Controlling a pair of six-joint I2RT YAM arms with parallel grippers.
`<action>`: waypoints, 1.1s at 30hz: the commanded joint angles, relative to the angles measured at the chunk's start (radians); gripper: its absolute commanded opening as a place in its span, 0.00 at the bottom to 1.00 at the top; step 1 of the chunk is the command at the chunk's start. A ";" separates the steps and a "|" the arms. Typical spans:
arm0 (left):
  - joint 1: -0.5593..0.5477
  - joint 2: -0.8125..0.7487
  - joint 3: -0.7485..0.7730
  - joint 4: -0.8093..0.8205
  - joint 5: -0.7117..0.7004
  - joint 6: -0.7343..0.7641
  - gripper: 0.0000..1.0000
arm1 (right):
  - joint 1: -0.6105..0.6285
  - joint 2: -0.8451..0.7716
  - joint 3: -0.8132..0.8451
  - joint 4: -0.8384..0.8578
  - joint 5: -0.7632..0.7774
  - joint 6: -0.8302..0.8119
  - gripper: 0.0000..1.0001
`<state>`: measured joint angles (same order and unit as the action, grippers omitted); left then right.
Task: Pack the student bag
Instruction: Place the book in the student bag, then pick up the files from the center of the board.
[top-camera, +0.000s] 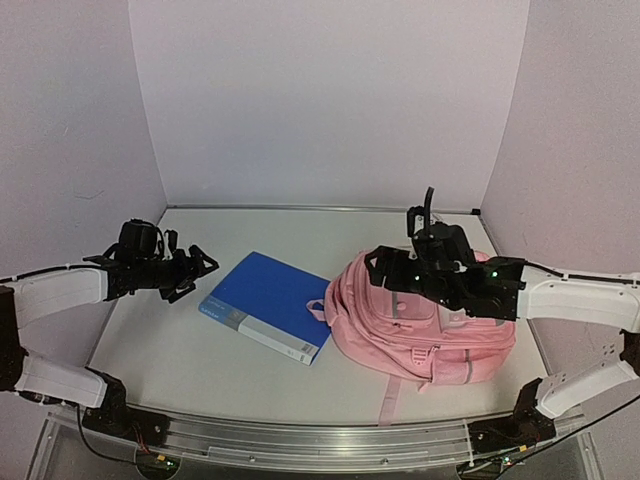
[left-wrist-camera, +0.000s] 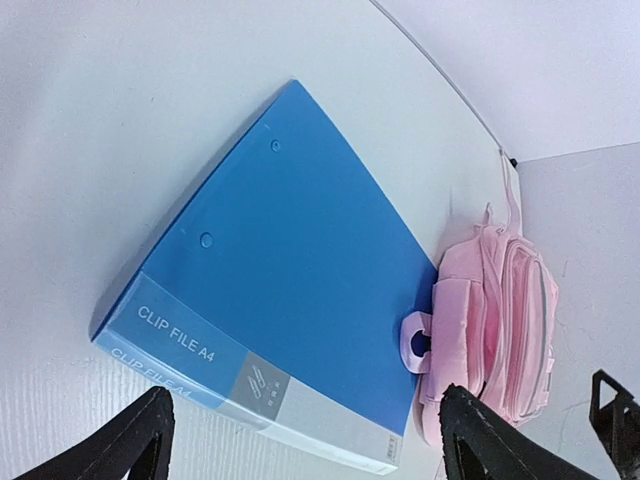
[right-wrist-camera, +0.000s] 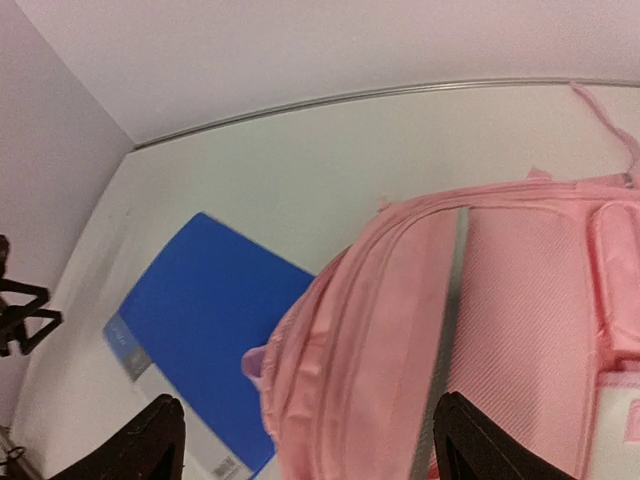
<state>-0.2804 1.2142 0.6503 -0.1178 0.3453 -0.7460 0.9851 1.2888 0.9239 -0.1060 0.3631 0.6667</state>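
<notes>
The student bag (top-camera: 425, 325) is a pink backpack lying flat on the right half of the table, with a pale pull tab (left-wrist-camera: 415, 342) at its left end. A blue A4 clip file (top-camera: 268, 305) lies flat just left of it, its corner touching the bag. My left gripper (top-camera: 200, 272) hovers beyond the file's left edge, open, nothing between its fingers (left-wrist-camera: 140, 440). My right gripper (top-camera: 378, 270) hangs open over the bag's upper left part, holding nothing. The wrist views show the file (left-wrist-camera: 290, 260) (right-wrist-camera: 200, 310) and the bag (left-wrist-camera: 500, 320) (right-wrist-camera: 450, 330) beneath wide-spread jaws.
White walls close in the table (top-camera: 180, 350) on the left, back and right. A pink strap (top-camera: 390, 400) trails from the bag toward the metal rail (top-camera: 300, 435) at the near edge.
</notes>
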 joint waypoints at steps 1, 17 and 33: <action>0.067 0.048 0.032 -0.018 0.077 0.060 0.92 | 0.064 -0.060 -0.100 0.109 -0.188 0.311 0.86; 0.098 0.185 0.098 -0.006 0.087 0.111 0.92 | 0.136 0.353 -0.344 0.907 -0.478 0.782 0.44; 0.100 0.265 0.113 0.022 0.152 0.117 0.92 | 0.148 0.601 -0.252 0.938 -0.416 0.852 0.31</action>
<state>-0.1883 1.4717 0.7319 -0.1418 0.4631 -0.6449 1.1313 1.8569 0.6547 0.8104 -0.0941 1.4730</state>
